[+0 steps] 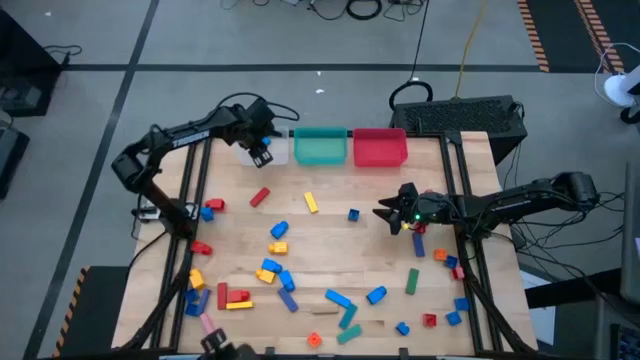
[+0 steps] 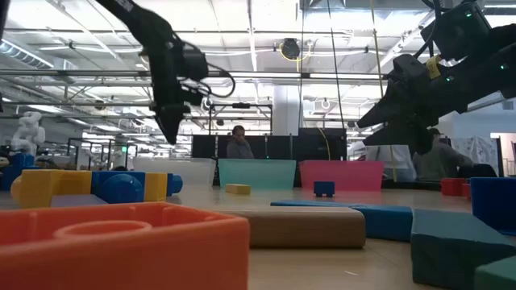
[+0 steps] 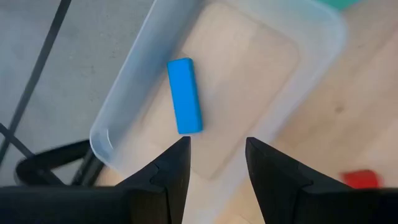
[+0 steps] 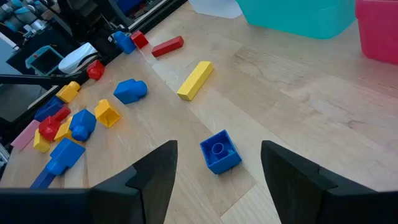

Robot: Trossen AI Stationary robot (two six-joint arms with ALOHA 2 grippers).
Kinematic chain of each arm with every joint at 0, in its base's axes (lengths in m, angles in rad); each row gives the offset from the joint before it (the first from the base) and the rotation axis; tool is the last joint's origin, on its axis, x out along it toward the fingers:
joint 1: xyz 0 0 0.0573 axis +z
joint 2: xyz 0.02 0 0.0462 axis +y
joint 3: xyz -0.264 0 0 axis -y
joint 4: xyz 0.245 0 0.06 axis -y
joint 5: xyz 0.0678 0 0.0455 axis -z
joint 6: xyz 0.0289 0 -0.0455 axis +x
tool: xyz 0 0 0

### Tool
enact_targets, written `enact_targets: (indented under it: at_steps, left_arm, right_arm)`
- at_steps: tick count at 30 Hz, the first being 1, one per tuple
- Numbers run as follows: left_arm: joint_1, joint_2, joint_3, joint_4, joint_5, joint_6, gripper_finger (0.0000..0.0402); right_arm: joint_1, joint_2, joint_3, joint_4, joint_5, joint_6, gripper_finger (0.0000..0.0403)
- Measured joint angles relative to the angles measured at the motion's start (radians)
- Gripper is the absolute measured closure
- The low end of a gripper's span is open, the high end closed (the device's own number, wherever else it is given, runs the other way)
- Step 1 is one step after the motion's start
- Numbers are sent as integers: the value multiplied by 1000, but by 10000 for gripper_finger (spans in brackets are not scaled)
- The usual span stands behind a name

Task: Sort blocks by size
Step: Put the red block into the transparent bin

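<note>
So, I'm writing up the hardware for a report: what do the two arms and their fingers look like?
Both arms are dark, nearly black, built of slim jointed links with black cables along them. The left arm carries pale lettering on its long link. The right gripper shows small green lights near its wrist. Each gripper ends in two flat, dark, angular fingers tapering to blunt tips.

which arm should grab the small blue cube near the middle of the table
Right. The right gripper hangs open just beside the small blue cube. The left gripper is open over the clear bin, far from it.
</note>
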Motion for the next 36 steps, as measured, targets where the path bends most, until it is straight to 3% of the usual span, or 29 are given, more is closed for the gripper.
enact_targets:
  at_steps: [9,18,28,36]
  left_arm:
    - [-168,-60,-1,-207,3,-285,244]
    - [-355,-60,-91,-133,48,-483,243]
    - [-358,-60,-233,-42,61,-536,164]
    - [-329,-60,-356,135,78,-503,155]
  right_arm:
    - [17,0,0,0,-4,8,184]
    - [34,0,0,0,-5,12,184]
    - [52,0,0,-1,-5,22,184]
    - [59,0,0,0,-5,22,184]
